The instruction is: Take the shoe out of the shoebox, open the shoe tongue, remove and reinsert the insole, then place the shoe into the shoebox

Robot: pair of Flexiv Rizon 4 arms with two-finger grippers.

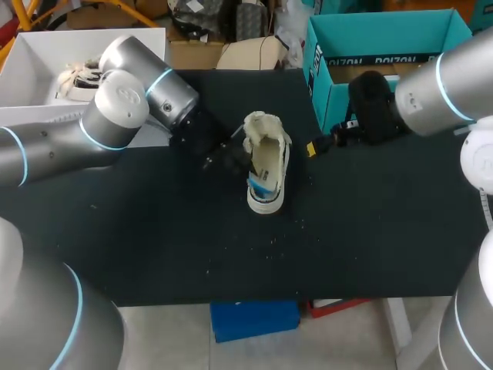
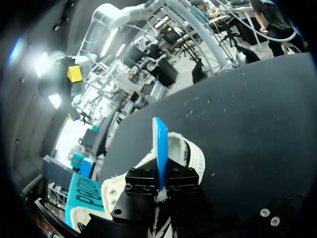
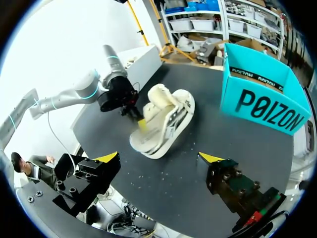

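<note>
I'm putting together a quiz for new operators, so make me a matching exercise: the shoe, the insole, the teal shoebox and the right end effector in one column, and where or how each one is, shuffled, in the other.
Column one:
1. shoe
2. insole
3. teal shoebox
4. right end effector

Column two:
A. open, holding nothing
B. pinched in the left end effector
C. standing at the far right of the dark table
D. lying near the table's middle

Pairs: 1-D, 2-B, 3-C, 4-A
</note>
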